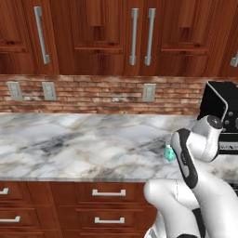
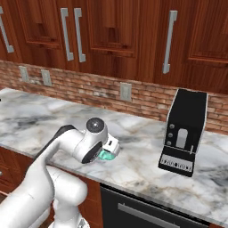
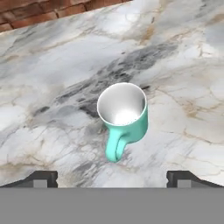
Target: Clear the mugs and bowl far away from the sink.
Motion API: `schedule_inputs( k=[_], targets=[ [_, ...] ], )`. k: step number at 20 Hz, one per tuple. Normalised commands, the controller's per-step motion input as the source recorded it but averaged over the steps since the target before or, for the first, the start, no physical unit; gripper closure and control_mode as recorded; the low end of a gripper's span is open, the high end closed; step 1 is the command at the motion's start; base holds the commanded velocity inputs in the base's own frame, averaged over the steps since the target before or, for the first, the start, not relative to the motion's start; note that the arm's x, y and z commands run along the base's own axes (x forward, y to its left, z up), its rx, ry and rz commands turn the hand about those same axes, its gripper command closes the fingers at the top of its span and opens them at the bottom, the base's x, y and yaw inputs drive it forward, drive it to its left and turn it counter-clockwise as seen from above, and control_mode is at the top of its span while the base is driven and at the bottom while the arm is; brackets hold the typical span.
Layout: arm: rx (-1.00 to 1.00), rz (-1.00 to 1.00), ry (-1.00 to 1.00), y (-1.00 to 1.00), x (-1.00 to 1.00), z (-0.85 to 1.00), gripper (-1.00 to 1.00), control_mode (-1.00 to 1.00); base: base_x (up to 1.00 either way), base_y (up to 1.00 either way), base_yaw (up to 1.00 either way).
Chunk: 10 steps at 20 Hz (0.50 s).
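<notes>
A teal mug (image 3: 124,116) with a white inside stands upright on the marble counter (image 3: 48,87), its handle turned toward the hand camera. My gripper (image 3: 111,178) hovers just above and behind it, open, fingertips (image 3: 41,178) wide apart with nothing between them. From the base cameras the mug (image 1: 169,153) (image 2: 107,155) peeks out right beside the hand at the counter's front part. The bowl and the sink are out of view.
A black coffee machine (image 2: 185,131) (image 1: 221,111) stands to the right of the mug against the brick backsplash (image 1: 93,95). Wooden cabinets hang above, with drawers (image 1: 109,193) below the counter's front edge. Bare marble stretches to the left.
</notes>
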Motion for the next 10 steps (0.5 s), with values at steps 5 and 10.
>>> schedule_inputs(
  k=[5, 10],
  targets=[
    [0.0, -0.02, -0.24, 0.0, -0.8, 0.86, -1.0, -1.0, 0.0, 0.0, 0.0],
    [-0.01, 0.0, -0.1, 0.0, -0.94, 0.96, -1.0, -1.0, 0.0, 0.0, 0.0]
  ],
)
